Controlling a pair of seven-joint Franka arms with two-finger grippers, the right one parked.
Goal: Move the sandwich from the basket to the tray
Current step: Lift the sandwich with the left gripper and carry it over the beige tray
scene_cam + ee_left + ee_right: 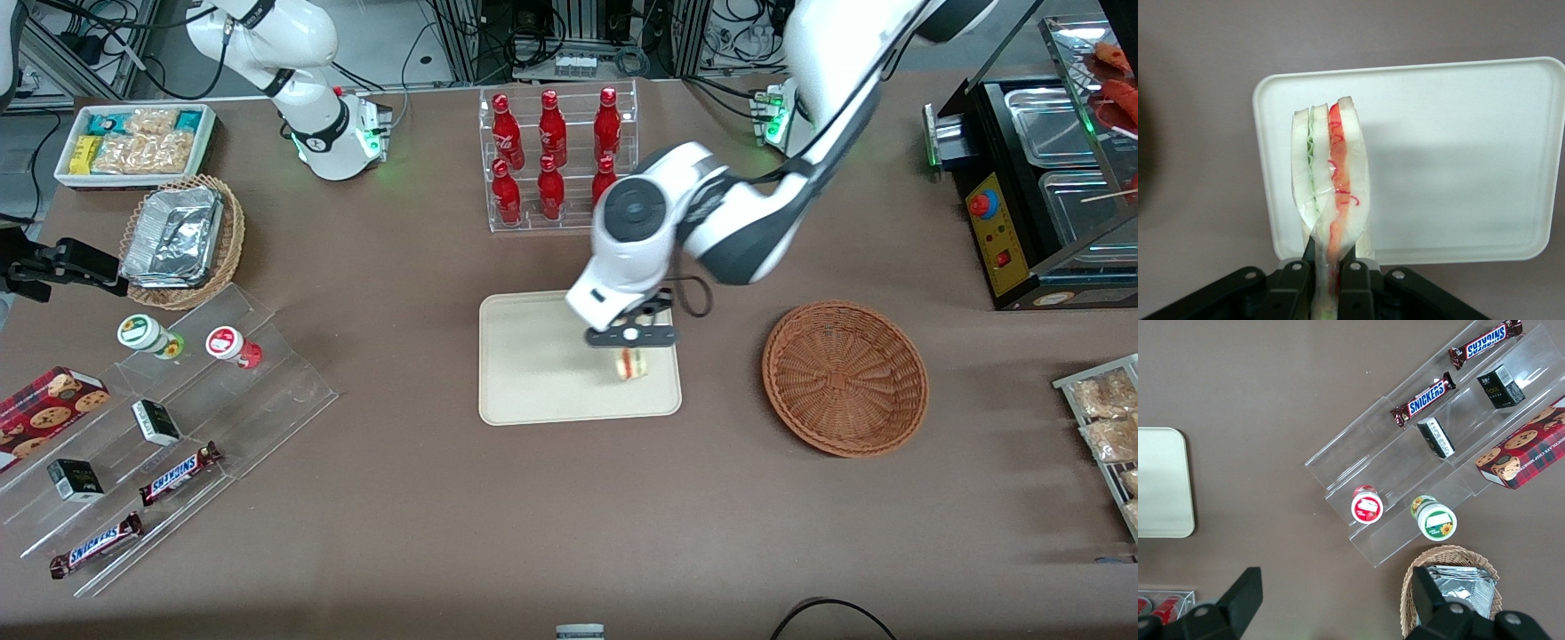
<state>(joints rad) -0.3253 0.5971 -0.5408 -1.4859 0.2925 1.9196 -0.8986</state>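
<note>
Over tray (pixel 533 373), near edge facing basket (pixel 845 378): gripper (pixel 631 338) hangs, fingers (pixel 1355 280) clamped on sandwich (pixel 1331 193), held upright by wrapper end. Looks light, soft, squashable; film likely slippery. Grip at bread corner seems safest, gentle squeeze. Basket empty.

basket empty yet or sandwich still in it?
Empty. The basket shows only bare wicker; the sandwich is pinched in the claw over the tray.

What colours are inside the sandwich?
Red-orange and green, in the sandwich the claw holds; left wrist view.
</note>
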